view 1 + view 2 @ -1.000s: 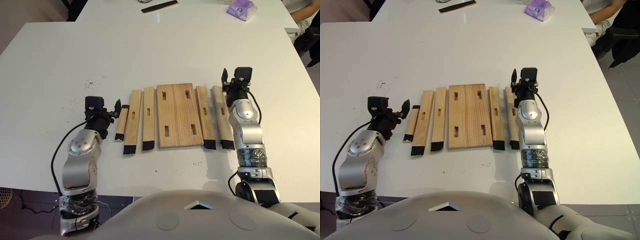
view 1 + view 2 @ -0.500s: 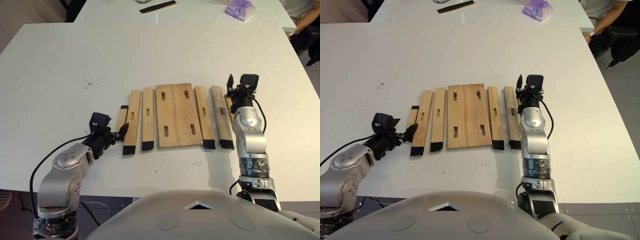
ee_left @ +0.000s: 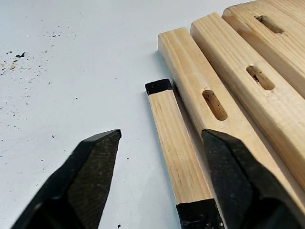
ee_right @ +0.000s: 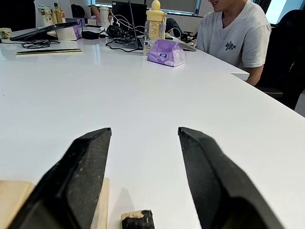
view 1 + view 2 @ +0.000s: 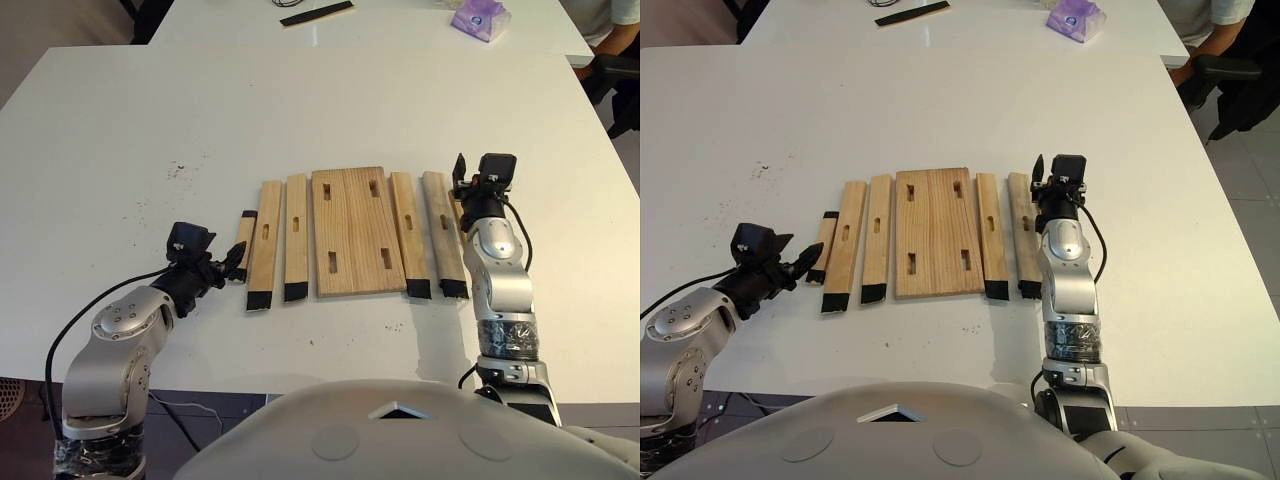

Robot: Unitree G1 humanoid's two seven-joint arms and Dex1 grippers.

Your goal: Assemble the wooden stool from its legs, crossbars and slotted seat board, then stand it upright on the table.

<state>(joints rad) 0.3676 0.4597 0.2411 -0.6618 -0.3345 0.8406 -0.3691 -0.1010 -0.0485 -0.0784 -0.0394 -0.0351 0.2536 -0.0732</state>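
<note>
On the table (image 5: 330,110), the board (image 5: 355,232) is laid flat with its four slots facing up. It is flanked by the left legs (image 5: 297,238), two side by side, and by the right legs (image 5: 408,235), also two side by side. All four are laid flat, parallel to the board and close beside it. One slot is seen in each leg, and the near end of each is capped in black. A short crossbar (image 5: 243,246), black at both ends, is laid just beside the outermost left leg, parallel to it and apart from the board.

The left gripper (image 3: 161,134) is held low over the table at the near end of the crossbar. Its fingers are spread wide, one on each side of the crossbar, and nothing is gripped. One finger is set over the bare table, the other over the outermost left leg.

The right gripper (image 4: 144,131) is held at the far end of the outermost right leg. It is spread wide too and is closed on nothing. A black tip (image 4: 138,219) of a small wooden piece is seen low between its fingers; which part it belongs to cannot be told.

On the far table (image 5: 400,20), a purple pack (image 5: 483,17) and a black strip (image 5: 318,12) are set well apart.
</note>
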